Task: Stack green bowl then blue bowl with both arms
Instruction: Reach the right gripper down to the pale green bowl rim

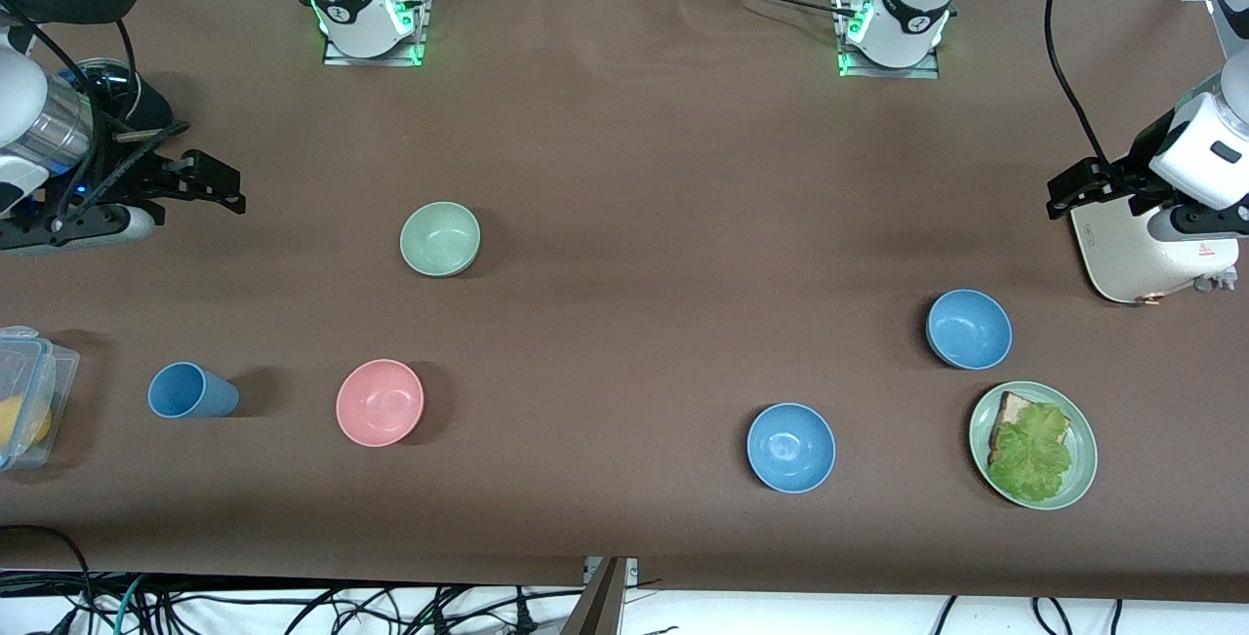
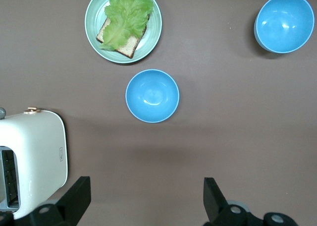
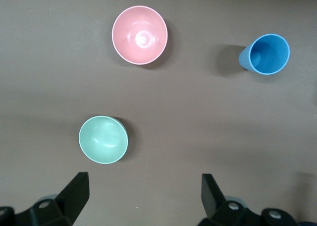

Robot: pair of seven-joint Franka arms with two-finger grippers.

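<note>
Hovering at the table ends, both spread and empty: right gripper (image 3: 141, 196), left gripper (image 2: 146, 198). Sitting well apart: green bowl (image 1: 440, 239), blue bowl (image 1: 968, 329). Risking confusion with twin bowl (image 1: 790, 447); smooth rims possibly slipping.

A brown table (image 1: 624, 128) holds a green bowl (image 1: 440, 239) upper centre, a pink bowl (image 1: 380, 402), blue cup (image 1: 191, 391) and clear container (image 1: 29, 396) lower down, two blue bowls (image 1: 968, 329) (image 1: 790, 447), a green plate (image 1: 1081, 464) and a white toaster (image 1: 1132, 259).
</note>
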